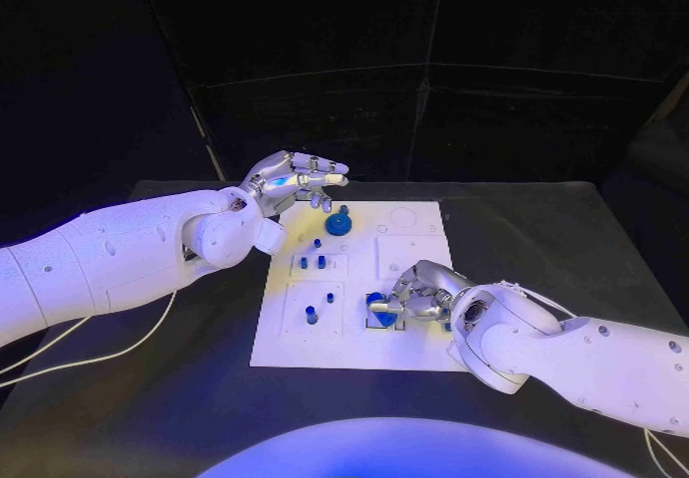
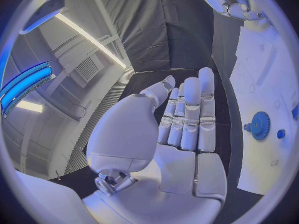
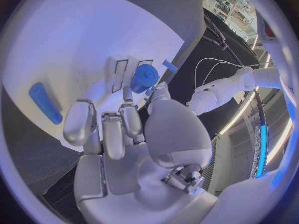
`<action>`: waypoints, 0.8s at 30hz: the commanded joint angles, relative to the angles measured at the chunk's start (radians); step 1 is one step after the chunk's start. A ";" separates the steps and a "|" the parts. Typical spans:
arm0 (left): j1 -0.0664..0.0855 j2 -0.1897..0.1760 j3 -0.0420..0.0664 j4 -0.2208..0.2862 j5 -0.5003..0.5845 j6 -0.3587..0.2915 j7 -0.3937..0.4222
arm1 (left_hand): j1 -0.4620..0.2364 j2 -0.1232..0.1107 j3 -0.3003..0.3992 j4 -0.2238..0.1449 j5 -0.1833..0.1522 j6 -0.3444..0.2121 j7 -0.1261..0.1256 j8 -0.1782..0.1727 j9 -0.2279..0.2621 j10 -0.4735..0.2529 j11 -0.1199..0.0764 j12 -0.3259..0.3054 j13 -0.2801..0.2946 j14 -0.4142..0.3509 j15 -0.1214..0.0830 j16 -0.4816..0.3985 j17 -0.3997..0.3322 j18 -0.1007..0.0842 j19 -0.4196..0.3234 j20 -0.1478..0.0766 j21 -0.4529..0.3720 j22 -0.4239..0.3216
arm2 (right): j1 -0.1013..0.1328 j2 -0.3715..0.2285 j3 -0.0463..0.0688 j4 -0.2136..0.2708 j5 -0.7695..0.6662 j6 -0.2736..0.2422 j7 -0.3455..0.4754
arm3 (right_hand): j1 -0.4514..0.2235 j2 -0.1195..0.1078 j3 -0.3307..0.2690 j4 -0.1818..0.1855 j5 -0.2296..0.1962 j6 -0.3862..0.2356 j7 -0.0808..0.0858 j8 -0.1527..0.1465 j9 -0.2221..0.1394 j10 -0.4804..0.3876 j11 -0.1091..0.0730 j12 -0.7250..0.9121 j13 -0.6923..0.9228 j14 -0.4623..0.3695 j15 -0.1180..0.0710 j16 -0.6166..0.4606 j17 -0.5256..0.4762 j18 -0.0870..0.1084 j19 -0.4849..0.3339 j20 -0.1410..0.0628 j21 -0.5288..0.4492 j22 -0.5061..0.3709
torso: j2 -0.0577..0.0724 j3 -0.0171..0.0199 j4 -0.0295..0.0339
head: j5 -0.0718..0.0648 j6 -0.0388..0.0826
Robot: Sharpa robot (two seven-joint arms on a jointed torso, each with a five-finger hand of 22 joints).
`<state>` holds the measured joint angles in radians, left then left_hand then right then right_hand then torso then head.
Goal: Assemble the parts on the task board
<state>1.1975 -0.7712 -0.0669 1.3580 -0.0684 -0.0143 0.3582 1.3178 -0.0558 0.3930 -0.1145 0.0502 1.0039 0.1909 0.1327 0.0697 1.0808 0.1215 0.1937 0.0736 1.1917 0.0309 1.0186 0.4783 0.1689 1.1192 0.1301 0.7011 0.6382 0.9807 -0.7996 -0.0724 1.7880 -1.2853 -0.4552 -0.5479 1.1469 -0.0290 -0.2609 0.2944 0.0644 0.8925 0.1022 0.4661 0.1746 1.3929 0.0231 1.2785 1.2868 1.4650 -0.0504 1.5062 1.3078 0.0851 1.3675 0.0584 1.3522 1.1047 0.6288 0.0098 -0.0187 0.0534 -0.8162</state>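
The white task board (image 1: 409,217) lies in the middle of the black table. A blue gear (image 1: 339,223) (image 2: 259,125) sits near its far left corner, and several small blue pegs (image 1: 312,262) stand along its left side. My left hand (image 1: 298,181) (image 2: 187,119) hovers beyond the far left corner with fingers stretched out and nothing in it. My right hand (image 1: 412,298) (image 3: 118,129) is over the near middle of the board. Its thumb and fingertips pinch a blue cylinder (image 1: 376,299) (image 3: 144,77) over a slot in the board.
A blue oblong piece (image 3: 45,102) lies flat on the board beside my right hand. Black table (image 1: 574,229) surrounds the board on all sides. White cables (image 1: 58,354) trail off the table's near left edge.
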 commanded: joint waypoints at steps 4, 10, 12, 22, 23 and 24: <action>0.001 -0.002 0.001 0.000 0.000 0.012 0.005 | -0.001 0.011 -0.003 -0.001 0.000 -0.006 0.001 0.005 -0.001 -0.007 -0.002 0.005 -0.001 -0.006 0.000 0.005 -0.002 0.014 -0.003 0.001 -0.006 -0.001 | 0.002 0.003 0.001 0.004 -0.010 -0.013 0.021 | -0.090 -0.110 0.073 0.004 -0.013 -0.029 0.010 -0.007 -0.002 -0.028 0.008 -0.040 -0.031 0.069 0.010 -0.012 0.089 0.010 -0.018 0.008 -0.021 -0.033 | 0.000 0.0007 0.0000 | 0.000 0.000; 0.001 -0.003 0.000 0.000 0.000 0.015 -0.002 | -0.001 0.012 -0.003 0.000 0.000 -0.006 0.001 0.005 -0.001 -0.008 -0.002 0.005 -0.001 -0.006 0.001 0.006 -0.002 0.014 -0.003 0.001 -0.007 -0.001 | 0.002 -0.004 0.001 0.014 -0.010 -0.021 0.040 | -0.104 -0.105 0.089 0.003 -0.012 -0.030 0.010 -0.004 -0.001 -0.033 0.009 -0.048 -0.038 0.067 0.010 -0.017 0.081 0.012 -0.022 0.008 -0.027 -0.043 | -0.001 0.0009 -0.0016 | 0.000 0.003; 0.001 -0.004 0.000 0.000 0.000 0.015 -0.003 | -0.001 0.012 -0.003 0.000 0.000 -0.006 0.001 0.005 -0.001 -0.008 -0.002 0.005 -0.001 -0.006 0.001 0.006 -0.002 0.014 -0.003 0.001 -0.007 -0.001 | 0.002 -0.009 0.001 0.019 -0.010 -0.024 0.047 | -0.098 -0.082 0.102 0.001 -0.009 -0.021 0.007 0.004 0.002 -0.030 0.007 -0.043 -0.034 0.068 0.010 -0.016 0.085 0.011 -0.020 0.009 -0.026 -0.039 | -0.001 0.0014 -0.0021 | 0.001 0.003; 0.001 -0.008 0.000 0.000 0.000 0.015 -0.006 | -0.002 0.013 -0.004 0.001 0.000 -0.007 0.002 0.005 -0.001 -0.009 -0.001 0.006 -0.001 -0.007 0.001 0.006 -0.002 0.014 -0.003 0.001 -0.007 -0.001 | 0.001 -0.030 0.001 0.056 -0.011 0.015 0.054 | -0.103 -0.036 0.111 0.000 -0.004 0.001 -0.001 0.021 0.008 -0.010 -0.001 -0.022 -0.016 0.073 0.004 -0.010 0.101 0.008 -0.009 0.006 -0.017 -0.022 | 0.001 0.0010 -0.0015 | 0.001 0.000; 0.001 -0.008 0.000 0.000 0.000 0.015 -0.006 | -0.002 0.013 -0.004 0.001 0.000 -0.008 0.002 0.005 -0.001 -0.010 -0.001 0.006 -0.001 -0.007 0.001 0.006 -0.002 0.014 -0.003 0.001 -0.007 -0.002 | 0.001 -0.031 0.001 0.058 -0.011 0.014 0.054 | -0.104 -0.033 0.111 0.000 -0.002 0.001 -0.002 0.021 0.008 -0.010 -0.001 -0.022 -0.015 0.072 0.003 -0.010 0.100 0.008 -0.009 0.005 -0.017 -0.022 | 0.000 0.0008 -0.0014 | 0.000 0.000; 0.001 -0.009 0.000 0.000 0.000 0.015 -0.006 | -0.002 0.013 -0.004 0.001 0.000 -0.008 0.002 0.005 -0.001 -0.010 -0.001 0.006 -0.001 -0.007 0.001 0.006 -0.002 0.014 -0.003 0.001 -0.007 -0.002 | 0.001 -0.032 0.001 0.059 -0.011 0.014 0.054 | -0.104 -0.029 0.111 -0.001 0.002 0.000 -0.002 0.021 0.008 -0.009 -0.001 -0.022 -0.016 0.073 0.003 -0.010 0.100 0.008 -0.009 0.005 -0.017 -0.022 | 0.000 0.0006 -0.0016 | 0.000 0.001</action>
<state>1.1975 -0.7791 -0.0675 1.3572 -0.0684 -0.0118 0.3506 1.3160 -0.0503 0.3931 -0.1145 0.0502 1.0039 0.1908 0.1327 0.0697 1.0772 0.1179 0.1936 0.0736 1.1901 0.0325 1.0186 0.4776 0.1689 1.1192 0.1301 0.6972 0.6378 0.9809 -0.8303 -0.0723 1.8428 -1.2905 -0.4535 -0.5092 1.0435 -0.0690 -0.1544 0.2945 0.0624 0.8891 0.0999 0.4841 0.1813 1.3761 0.0234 1.2536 1.2703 1.4688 -0.0466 1.4927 1.3075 0.0851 1.3526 0.0644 1.3320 1.0819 0.6290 0.0110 -0.0205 0.0549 -0.8162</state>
